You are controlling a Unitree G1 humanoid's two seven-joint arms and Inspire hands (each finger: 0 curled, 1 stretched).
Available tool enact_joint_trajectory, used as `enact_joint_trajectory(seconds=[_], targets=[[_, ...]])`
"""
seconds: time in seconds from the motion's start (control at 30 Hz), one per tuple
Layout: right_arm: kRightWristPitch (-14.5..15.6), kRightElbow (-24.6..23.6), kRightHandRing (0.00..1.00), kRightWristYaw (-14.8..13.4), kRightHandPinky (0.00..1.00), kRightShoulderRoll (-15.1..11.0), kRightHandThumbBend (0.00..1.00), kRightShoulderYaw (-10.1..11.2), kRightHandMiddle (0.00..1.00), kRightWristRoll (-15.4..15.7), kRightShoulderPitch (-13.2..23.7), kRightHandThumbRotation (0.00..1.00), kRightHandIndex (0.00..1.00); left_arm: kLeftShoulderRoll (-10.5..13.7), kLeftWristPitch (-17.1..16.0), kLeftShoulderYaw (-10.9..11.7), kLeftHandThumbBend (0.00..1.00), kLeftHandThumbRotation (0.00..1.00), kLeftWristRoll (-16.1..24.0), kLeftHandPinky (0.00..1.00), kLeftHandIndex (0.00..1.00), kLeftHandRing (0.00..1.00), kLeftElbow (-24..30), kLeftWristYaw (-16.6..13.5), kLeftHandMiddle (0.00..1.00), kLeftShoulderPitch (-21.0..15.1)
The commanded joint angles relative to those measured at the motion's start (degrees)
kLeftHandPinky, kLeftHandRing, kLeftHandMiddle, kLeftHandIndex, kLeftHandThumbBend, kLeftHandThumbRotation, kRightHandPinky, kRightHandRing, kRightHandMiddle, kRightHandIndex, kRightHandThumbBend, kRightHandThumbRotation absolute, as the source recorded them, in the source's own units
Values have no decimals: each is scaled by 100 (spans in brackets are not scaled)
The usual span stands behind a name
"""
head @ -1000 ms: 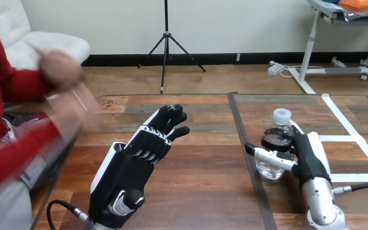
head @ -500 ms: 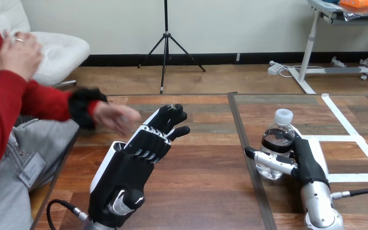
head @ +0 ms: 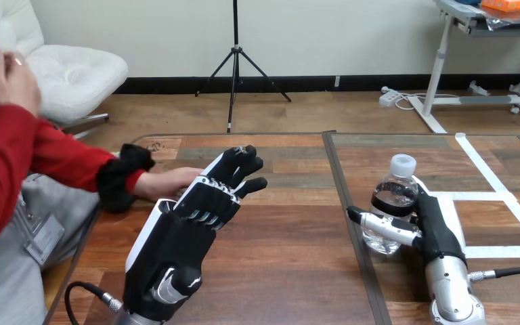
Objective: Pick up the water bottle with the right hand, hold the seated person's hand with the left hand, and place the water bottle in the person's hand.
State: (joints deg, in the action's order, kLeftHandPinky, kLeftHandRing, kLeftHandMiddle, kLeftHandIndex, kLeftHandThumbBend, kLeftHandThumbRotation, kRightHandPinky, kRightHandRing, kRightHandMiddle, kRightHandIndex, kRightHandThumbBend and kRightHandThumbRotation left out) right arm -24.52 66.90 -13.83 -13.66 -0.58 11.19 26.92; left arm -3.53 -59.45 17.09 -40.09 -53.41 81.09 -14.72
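A pale cream wall (head: 142,34) runs across the back, edged below by a black baseboard (head: 311,82). The floor (head: 325,112) is brown wood planking. A black tripod (head: 235,61) stands on it near the wall, a white cushioned chair (head: 74,71) at the left, and a white-legged desk (head: 440,68) at the right, with a white power strip (head: 388,97) beside its foot. The wooden counter (head: 291,271) carries strips of white tape (head: 494,196).

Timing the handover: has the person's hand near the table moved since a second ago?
Yes: the person's hand has come rightward over the table's left edge, to beside the left hand.
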Motion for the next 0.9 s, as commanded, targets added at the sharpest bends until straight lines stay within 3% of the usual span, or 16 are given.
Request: enact_joint_trajectory(seconds=[0.0,0.27,0.6,0.87], targets=[[20,134,82,24,68,174,98,-18,85,-18,23,30,91,-63,-31,104,94,72,-100,87,92,93,200,34,94,-259],[-65,200,75,-130,60,223,94,41,82,-39,-9,21,89,-53,25,78,94,72,-45,88,92,93,256,-25,94,-211],[-147,284,64,-384,52,214,89,32,70,39,-8,4,77,-69,-81,108,94,73,-44,87,91,93,236,-43,94,-222],[-238,312,51,-270,41,239,87,196,60,-160,-1,0,67,-70,-124,115,94,74,-39,87,92,93,195,-25,94,-231]])
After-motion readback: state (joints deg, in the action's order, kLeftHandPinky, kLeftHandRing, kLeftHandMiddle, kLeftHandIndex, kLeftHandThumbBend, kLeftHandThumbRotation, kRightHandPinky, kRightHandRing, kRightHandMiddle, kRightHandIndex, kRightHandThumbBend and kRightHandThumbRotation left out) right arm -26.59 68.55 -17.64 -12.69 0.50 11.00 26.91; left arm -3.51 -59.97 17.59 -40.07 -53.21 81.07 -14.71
